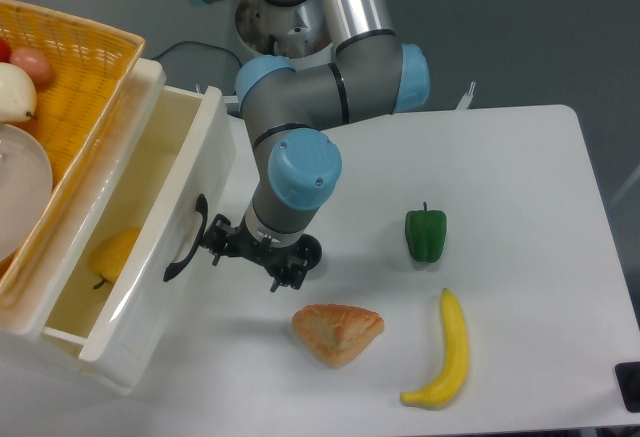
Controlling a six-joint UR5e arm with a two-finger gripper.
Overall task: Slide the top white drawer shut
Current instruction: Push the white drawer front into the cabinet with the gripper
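Hand (246, 254) against the top white drawer (150, 247) front — grip unclear; rigid, glossy, slides easily — push beside the handle (185, 239).

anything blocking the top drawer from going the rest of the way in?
Nothing visible does. The gripper is right at the front panel of the top white drawer, beside its black handle. The yellow pepper lies low inside the drawer, below the rim. The cabinet's inside isn't visible.

arm: folded low, elbow bent | claw (246, 257): fingers apart, pointing mostly down
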